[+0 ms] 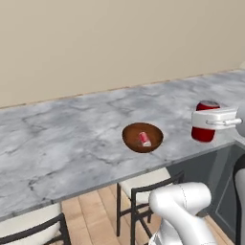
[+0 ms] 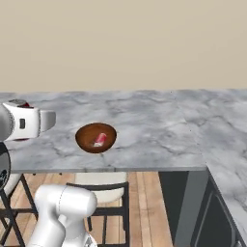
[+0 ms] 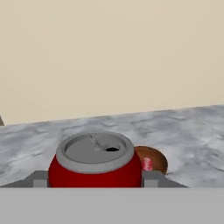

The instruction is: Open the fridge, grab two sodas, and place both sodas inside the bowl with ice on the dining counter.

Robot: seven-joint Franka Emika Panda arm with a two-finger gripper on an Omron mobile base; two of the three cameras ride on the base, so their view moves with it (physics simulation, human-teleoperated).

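Gripper (image 3: 94, 181) clamped round second soda (image 1: 205, 122) over the dining counter (image 1: 67, 139), bowl (image 1: 142, 137) with the first can (image 1: 144, 139) to its right, so next it needs carrying across and dropping in

A bowl (image 1: 142, 138) is sitting on the counter (image 1: 72, 139). One can (image 1: 144, 139) is lying inside it. Another can (image 1: 206, 121) is standing upright beside the bowl. Chairs (image 1: 143, 191) are sitting under the counter's near edge.

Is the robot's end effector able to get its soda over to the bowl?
Probably yes. The end effector holds a soda, and only bare dining counter lies between it and the bowl, which already holds one can.
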